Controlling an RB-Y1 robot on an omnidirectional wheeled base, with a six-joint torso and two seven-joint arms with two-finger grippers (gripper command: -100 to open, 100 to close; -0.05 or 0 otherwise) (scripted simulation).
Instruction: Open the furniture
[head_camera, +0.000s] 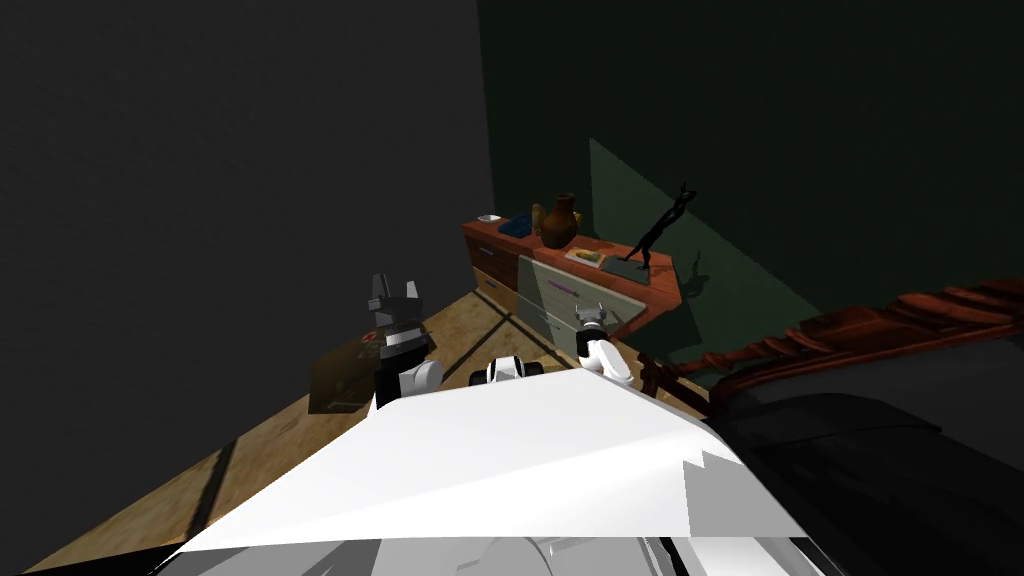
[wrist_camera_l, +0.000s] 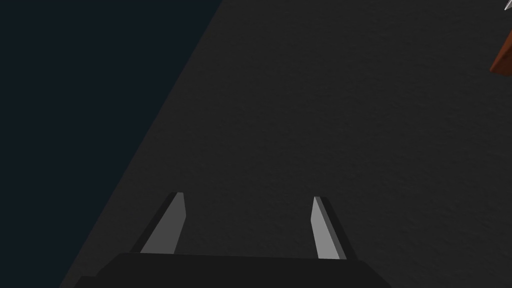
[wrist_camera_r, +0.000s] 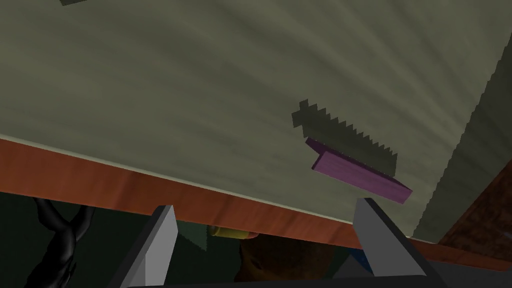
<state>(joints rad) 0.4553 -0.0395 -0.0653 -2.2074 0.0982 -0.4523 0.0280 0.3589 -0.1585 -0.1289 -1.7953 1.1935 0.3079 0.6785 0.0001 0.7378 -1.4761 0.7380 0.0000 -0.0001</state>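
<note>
The right gripper (wrist_camera_r: 266, 205), open and empty, faces the pale door (wrist_camera_r: 200, 90), with purple handle (wrist_camera_r: 357, 172) close by and black figurine (wrist_camera_r: 55, 235) beyond; the left gripper (wrist_camera_l: 248, 197) is open too.

Ahead of me: brown vase (head_camera: 562, 220), black figurine (head_camera: 660, 232) to its right, blue object (head_camera: 515, 227) to its left. Brown box (head_camera: 345, 375) on plank floor (head_camera: 250, 450); carved bed frame (head_camera: 850, 335) at my right

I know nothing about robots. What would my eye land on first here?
The reddish-brown sideboard against the dark green wall stands out, with a brown vase and a black figurine on top. Its pale front carries a purple handle, and the right gripper hangs open close before it. The left gripper, also open, points at the dark grey wall.
</note>
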